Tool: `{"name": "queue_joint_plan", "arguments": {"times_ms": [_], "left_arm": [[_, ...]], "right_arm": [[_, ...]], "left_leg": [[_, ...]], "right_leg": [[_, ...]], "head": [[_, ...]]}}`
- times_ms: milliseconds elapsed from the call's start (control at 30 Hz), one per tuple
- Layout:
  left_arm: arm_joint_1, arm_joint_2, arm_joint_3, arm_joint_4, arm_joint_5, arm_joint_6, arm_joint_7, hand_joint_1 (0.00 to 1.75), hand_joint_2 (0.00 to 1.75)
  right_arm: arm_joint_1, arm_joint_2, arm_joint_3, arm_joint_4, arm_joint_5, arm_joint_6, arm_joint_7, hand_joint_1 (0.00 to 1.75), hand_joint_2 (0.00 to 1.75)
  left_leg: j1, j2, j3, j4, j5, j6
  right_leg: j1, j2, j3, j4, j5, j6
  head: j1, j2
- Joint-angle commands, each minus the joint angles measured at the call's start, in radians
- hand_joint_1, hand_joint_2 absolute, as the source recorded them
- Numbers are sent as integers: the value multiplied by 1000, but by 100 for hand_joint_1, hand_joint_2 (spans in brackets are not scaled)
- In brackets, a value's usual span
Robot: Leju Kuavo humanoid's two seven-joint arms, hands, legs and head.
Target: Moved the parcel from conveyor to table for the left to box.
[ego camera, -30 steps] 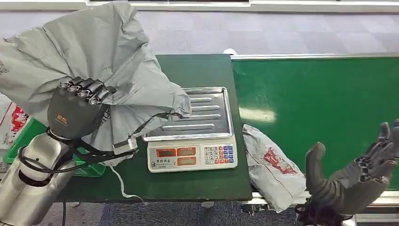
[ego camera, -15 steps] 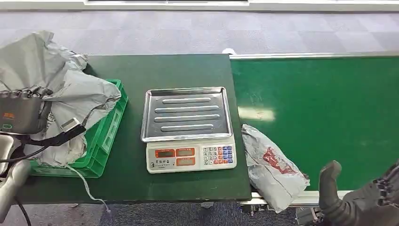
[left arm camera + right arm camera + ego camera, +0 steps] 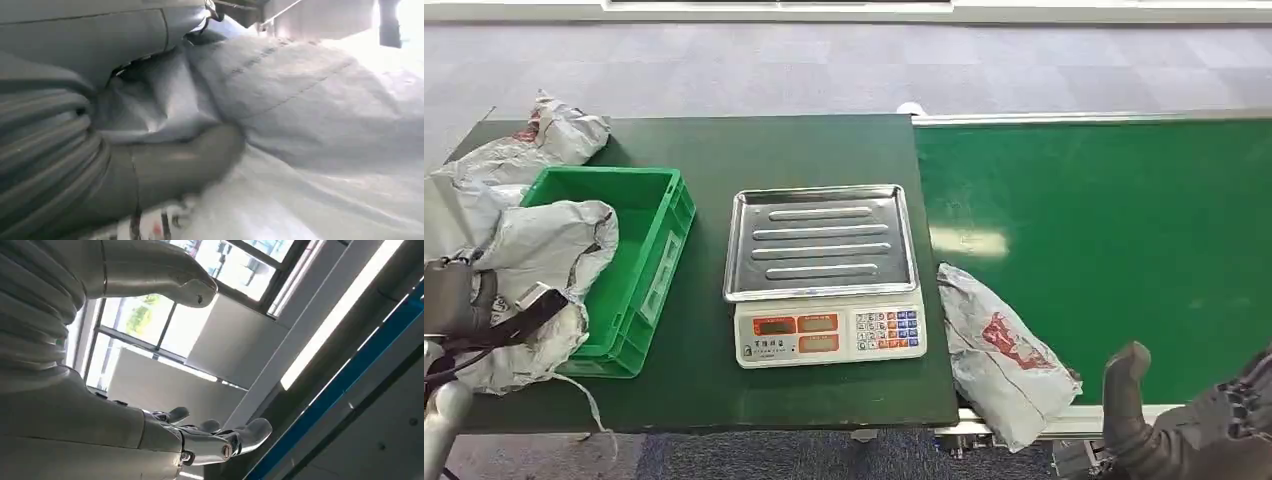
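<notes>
At the far left the left hand (image 3: 452, 300) gripped a big grey parcel (image 3: 544, 250), and the left wrist view showed its thumb (image 3: 200, 160) pressed into the crumpled plastic. The bag hung over the left wall of the green box (image 3: 639, 260), partly inside and partly outside it, which suggested the boxing step was under way and not finished: the bag had reached the box but had not been let go. Another grey bag (image 3: 554, 135) lay on the table (image 3: 824, 150) just behind the box, touching its far rim, perhaps because it would not fit or had been set aside; the pictures did not tell which. Near the middle of the table stood a scale (image 3: 824, 275) with a bare steel tray, placed between box and belt, probably as a weighing stop on the way across. Just beside the scale, at the near end of the green conveyor (image 3: 1104, 220), lay a smaller grey parcel with a red print (image 3: 1004, 350), its lower corner hanging over the belt's front edge. It looked like the next one to move to the table, and its overhang could make it slip if nudged. At the lower right the right hand (image 3: 1194, 430) was held with the thumb upright; the right wrist view showed its fingers (image 3: 220, 432) spread and holding nothing.
</notes>
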Motion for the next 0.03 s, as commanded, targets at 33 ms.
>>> {"name": "queue_joint_plan", "arguments": {"times_ms": [33], "left_arm": [[29,-131,108,-11,95,54,-51,0,0]], "right_arm": [[-19,-17,-5,19,12,0,11,0,175]], "left_leg": [[-1,-1,3,-3,0,1]], "right_leg": [[-1,-2,4,-2,0,0]], "head": [[0,0]]}}
